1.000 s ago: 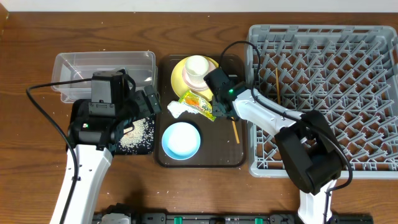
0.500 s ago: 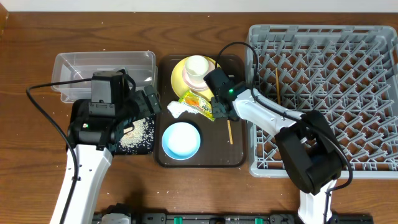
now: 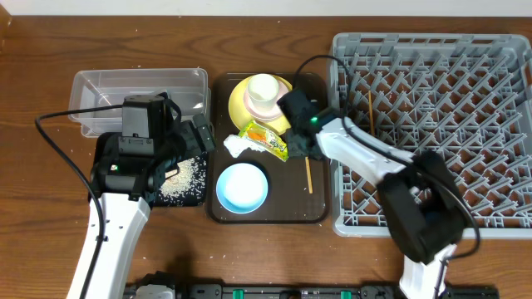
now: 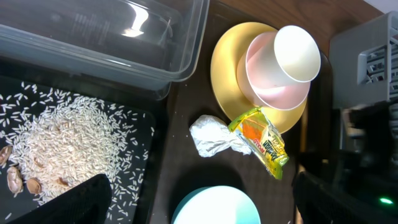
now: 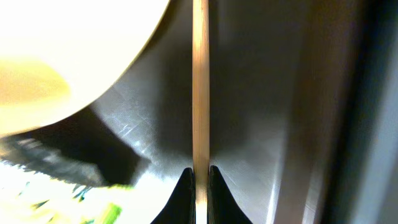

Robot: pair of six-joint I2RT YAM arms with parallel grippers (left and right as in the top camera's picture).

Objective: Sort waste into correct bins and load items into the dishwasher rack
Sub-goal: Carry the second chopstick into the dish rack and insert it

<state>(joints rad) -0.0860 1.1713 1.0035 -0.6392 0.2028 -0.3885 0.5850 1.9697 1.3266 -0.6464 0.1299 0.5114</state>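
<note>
Spotter: Chopstick (image 3: pixel 307 174) moved since a second ago?

Arm: Yes. It swung from slanted to parallel with the edge of the rack (image 3: pixel 432 50), and is being lifted off the brown tray (image 3: pixel 299 206). My right gripper (image 5: pixel 200 183) pinches its far end. Wrist is low beside the yellow plate (image 3: pixel 238 103), forearm stretched across from the rack side.

Spotter: Left side?

Arm: Left gripper (image 3: pixel 202 134) is spread wide, hovering at the edge of the black tray (image 4: pixel 140 180) beside the rice (image 4: pixel 56 143). Unmoved.

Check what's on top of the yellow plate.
A pale pink bowl sits on the yellow plate, with a small white cup tilted inside it. The plate's centre under the bowl is hidden.
</note>
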